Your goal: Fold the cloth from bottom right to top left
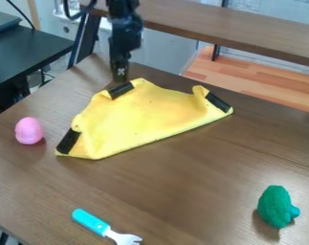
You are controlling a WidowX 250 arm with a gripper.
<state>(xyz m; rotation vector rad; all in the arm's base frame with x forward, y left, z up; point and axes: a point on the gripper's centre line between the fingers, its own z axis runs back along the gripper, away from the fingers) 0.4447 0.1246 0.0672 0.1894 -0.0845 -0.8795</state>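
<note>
The black gripper (120, 76) hangs at the upper left of the table, right by the cloth's top-left edge; whether it touches the cloth I cannot tell. The yellow cloth (140, 115) lies across the upper middle of the table in a roughly triangular, folded shape. Its long straight edge runs from lower left to upper right. Black patches mark its left, top and right corners, and the top patch is just below the gripper. Slight wrinkles and raised bits show near the top and right corners.
A pink egg (29, 131) stands left of the cloth on the brown table (182, 182). A fork with a turquoise handle (91, 221) lies at the front left, and a green lumpy toy (275, 206) sits at the front right. Behind the table runs a brown shelf (226, 31).
</note>
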